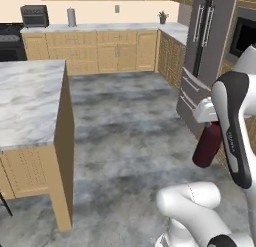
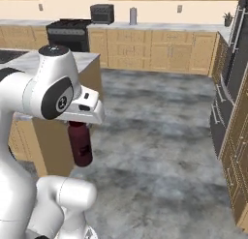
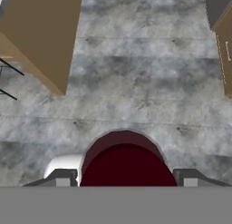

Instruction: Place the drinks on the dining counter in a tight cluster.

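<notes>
The claw (image 3: 124, 175) grips the stout dark maroon bottle (image 1: 207, 145) by its top, which the white hand hides; the bottle hangs upright in the air above the grey floor (image 1: 130, 136). The marble-topped table (image 1: 27, 98), its far end cut off, stands well apart to the left.

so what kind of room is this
A home kitchen, rendered. A black stove stands among tan wood cabinets along the far wall, a dark tall fridge stands at the side, and a marble-topped island sits in the middle.
</notes>
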Available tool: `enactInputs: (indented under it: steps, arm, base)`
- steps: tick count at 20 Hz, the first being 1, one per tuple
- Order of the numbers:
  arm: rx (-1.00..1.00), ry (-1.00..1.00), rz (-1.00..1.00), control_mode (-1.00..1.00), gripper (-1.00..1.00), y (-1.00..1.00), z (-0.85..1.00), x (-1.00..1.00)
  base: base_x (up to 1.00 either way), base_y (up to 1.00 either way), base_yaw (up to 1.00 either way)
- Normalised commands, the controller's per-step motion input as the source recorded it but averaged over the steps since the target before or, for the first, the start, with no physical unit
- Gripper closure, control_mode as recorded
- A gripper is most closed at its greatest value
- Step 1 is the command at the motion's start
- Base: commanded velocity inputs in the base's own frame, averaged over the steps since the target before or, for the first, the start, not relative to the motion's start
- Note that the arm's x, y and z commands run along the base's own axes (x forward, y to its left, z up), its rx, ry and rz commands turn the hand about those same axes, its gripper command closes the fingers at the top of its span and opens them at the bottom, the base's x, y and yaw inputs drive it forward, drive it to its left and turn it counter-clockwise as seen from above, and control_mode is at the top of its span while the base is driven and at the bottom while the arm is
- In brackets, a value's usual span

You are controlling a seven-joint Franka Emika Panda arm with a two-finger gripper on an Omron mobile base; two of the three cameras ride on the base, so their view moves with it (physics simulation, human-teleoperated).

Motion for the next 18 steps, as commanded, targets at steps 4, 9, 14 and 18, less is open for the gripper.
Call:
enactInputs:
  steps: [4, 9, 14, 18]
  arm:
    - [0.0, 0.0, 0.0, 1.0, 1.0, 0.0, 0.0, 0.0]
    - [0.0, 0.0, 0.0, 1.0, 1.0, 0.0, 0.0, 0.0]
    - [0.0, 0.0, 0.0, 1.0, 1.0, 0.0, 0.0, 0.0]
    - [0.0, 0.0, 0.0, 1.0, 1.0, 0.0, 0.0, 0.0]
  base:
    - [0.33, 1.0, -0.11]
    - [0.57, 1.0, -0.06]
    - [0.91, 0.74, 0.13]
    - [0.45, 0.95, 0.08]
